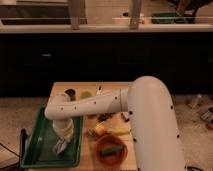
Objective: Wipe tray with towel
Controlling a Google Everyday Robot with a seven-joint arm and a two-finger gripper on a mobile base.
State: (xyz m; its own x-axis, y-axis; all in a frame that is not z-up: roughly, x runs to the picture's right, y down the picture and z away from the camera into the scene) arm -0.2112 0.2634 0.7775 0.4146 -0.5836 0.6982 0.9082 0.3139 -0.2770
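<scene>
A green tray [35,142] lies on the left part of the wooden table. My white arm reaches from the right across the table and bends down over the tray. My gripper [61,145] points down into the tray, near its right side. A small pale grey patch [59,147] shows at the gripper's tip against the tray floor; it may be the towel, but I cannot tell it apart from the gripper. The arm's wrist hides part of the tray's back edge.
The wooden table [107,89] holds an orange bowl [111,150] with a green item in it, yellow food items [112,130], a dark cup [70,93] and small items at the back. A dark counter runs behind. Floor lies on both sides.
</scene>
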